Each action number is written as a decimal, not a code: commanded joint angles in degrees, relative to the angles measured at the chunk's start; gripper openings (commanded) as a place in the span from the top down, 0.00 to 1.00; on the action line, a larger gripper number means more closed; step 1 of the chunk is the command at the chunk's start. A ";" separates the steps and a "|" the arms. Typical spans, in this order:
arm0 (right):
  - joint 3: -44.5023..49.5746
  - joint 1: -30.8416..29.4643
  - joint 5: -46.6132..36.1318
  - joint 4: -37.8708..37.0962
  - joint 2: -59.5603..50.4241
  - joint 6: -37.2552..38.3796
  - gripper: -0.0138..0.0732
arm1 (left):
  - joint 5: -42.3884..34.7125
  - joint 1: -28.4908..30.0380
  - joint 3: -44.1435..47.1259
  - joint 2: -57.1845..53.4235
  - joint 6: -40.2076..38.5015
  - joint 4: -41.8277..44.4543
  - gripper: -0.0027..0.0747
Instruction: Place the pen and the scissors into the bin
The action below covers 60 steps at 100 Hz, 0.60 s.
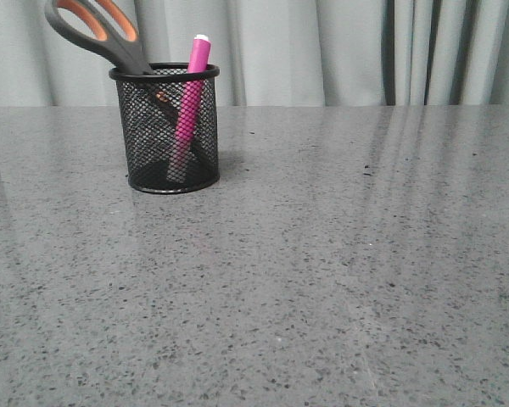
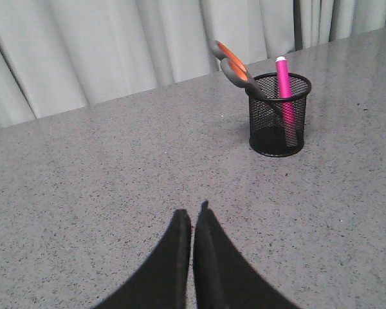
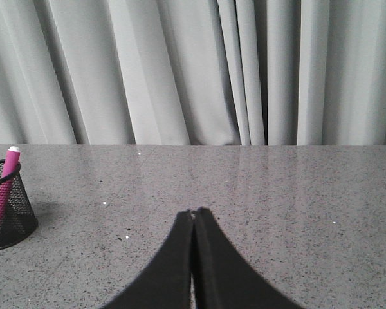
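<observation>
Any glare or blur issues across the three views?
Front view: soft curtain streaks reflect on the table, scissors cropped at the top. Left wrist view: sharp, the bin casts a faint shadow. Right wrist view: bin cropped at the edge.

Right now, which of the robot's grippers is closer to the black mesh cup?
Probably the left. The bin stands on the robot's left side of the table. The shut left gripper sees all of it ahead; the shut right gripper catches it only at its view's edge.
</observation>
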 commanded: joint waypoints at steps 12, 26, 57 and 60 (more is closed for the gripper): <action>-1.13 -0.02 -3.32 -1.61 0.95 -0.65 0.93 | -9.28 0.16 4.56 0.13 0.00 1.39 0.99; -1.13 -0.02 -3.32 -1.61 0.95 -0.65 0.93 | -35.81 2.82 16.98 0.13 2.72 -0.15 0.99; -1.13 -0.02 -3.32 -1.61 0.95 -0.65 0.93 | -63.18 20.28 41.51 0.13 8.34 -16.92 0.99; -1.13 -0.02 -3.32 -1.61 0.95 -0.65 0.93 | -62.74 21.62 42.53 0.00 8.34 -16.92 0.99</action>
